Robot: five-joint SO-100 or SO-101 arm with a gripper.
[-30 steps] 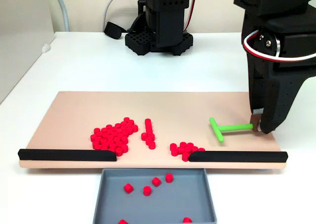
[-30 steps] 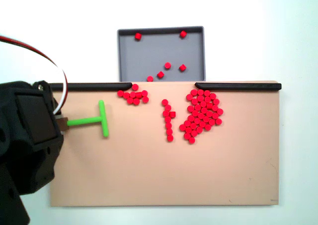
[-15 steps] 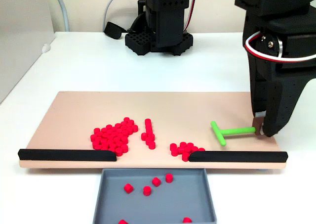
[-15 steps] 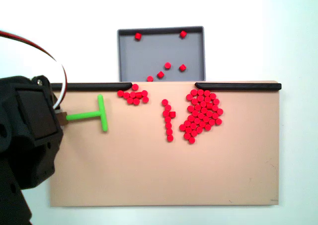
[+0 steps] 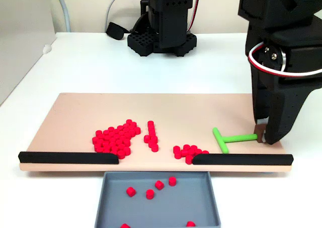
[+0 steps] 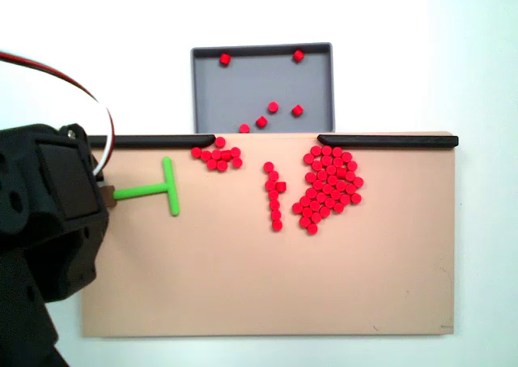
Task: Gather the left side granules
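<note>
Board point(image 6: 243, 286) first: I see the tan slab lying where it lay half a second ago, with the two black rails point(image 5: 68, 157) along its tray-side edge and the gap between them unchanged in both fixed views. The grey tray point(image 5: 113, 208) sits just past that gap, holding a handful of loose red beads.

My arm's black gripper point(image 5: 261, 136) hangs over the board's right end in the front-facing fixed view, and its jaws are pinched on the stem end of the green T tool point(image 5: 229, 138). Compared with the earlier frame, the tool has slid a little toward the beads: its crossbar point(image 6: 171, 186) now sits slightly closer to the small cluster, though well short of touching it.

The big bunch of red beads point(image 6: 328, 189) and the short line of beads point(image 6: 273, 197) beside it have not shifted. The granules point(image 6: 217, 156), a small cluster, lie against the end of one rail right by the gap, between the T tool and the line of beads, unmoved.
</note>
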